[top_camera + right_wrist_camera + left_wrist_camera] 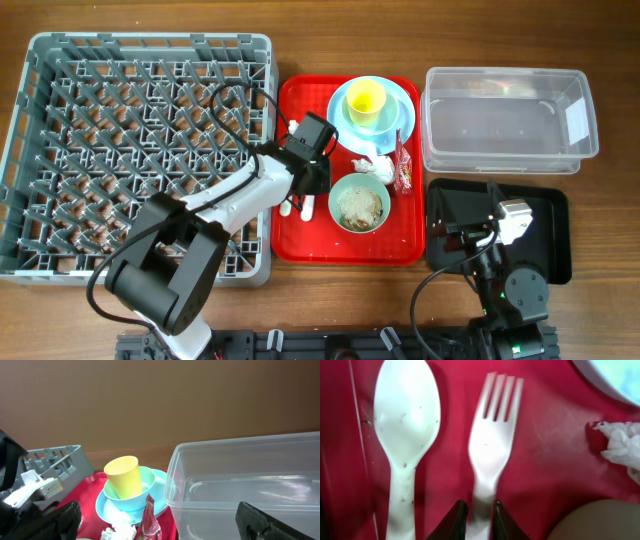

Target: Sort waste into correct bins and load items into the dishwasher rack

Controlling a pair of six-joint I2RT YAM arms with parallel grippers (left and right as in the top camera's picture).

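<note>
Nearest the robot, the right gripper (462, 232) hangs over the black tray (548, 215). Its jaws are spread wide and grasp nothing, apparently parked clear while the other arm works. Farther in, on the left side of the red serving tray (320, 245), the left gripper (480, 521) has its jaws part open, not yet closed, low around the handle of the white plastic fork (490, 445). That position looks suited to gripping it and carrying it left to the dishwasher rack (150, 42). The fork appears flat on the tray, its long axis running near to far and its tines pointing away from the robot. The white plastic spoon (405, 425) lies parallel just to its left, bowl end also far. To the right sit the mint-green bowl (360, 207) and the crumpled napkin (372, 167). Beyond them the yellow cup (122, 477) tilts in the pale blue-white bowl (135, 502) on the pale blue plate (101, 508), beside the clear tub (505, 72).
</note>
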